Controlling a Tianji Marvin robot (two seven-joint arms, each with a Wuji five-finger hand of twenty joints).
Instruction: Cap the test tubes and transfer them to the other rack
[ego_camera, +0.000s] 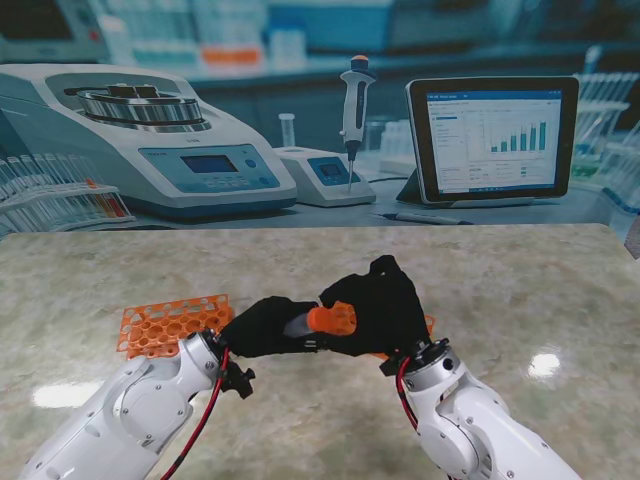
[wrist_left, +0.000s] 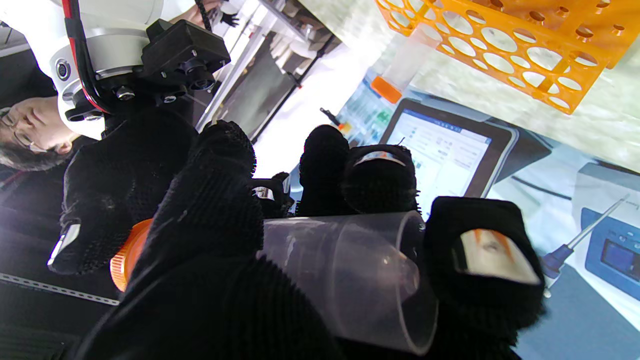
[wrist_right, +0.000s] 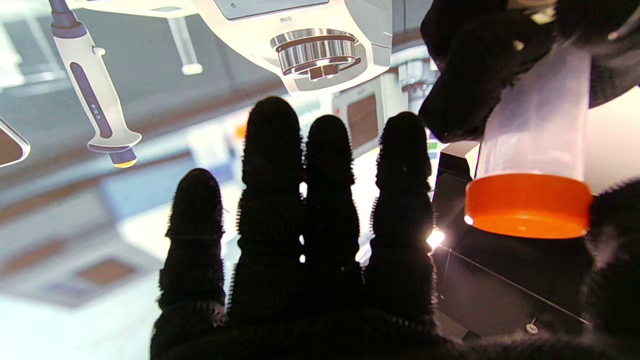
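My left hand (ego_camera: 262, 326) is shut on a clear test tube (wrist_left: 350, 270) lying sideways, its orange cap (ego_camera: 333, 318) on and pointing at my right hand (ego_camera: 378, 303). In the right wrist view the cap (wrist_right: 529, 205) sits between the thumb and the four straight fingers (wrist_right: 300, 225), with a gap on the finger side. The left hand's fingertips (wrist_right: 475, 75) wrap the tube (wrist_right: 535, 125). An orange rack (ego_camera: 170, 322) lies on the table to my left. A second orange rack (wrist_left: 500, 50) holds one capped tube (wrist_left: 405, 65); it is mostly hidden behind my right hand in the stand view.
The marble table ends at a printed lab backdrop with a centrifuge (ego_camera: 150, 130), a pipette (ego_camera: 354, 100) and a tablet (ego_camera: 492, 138). A person's face (wrist_left: 30, 125) shows in the left wrist view.
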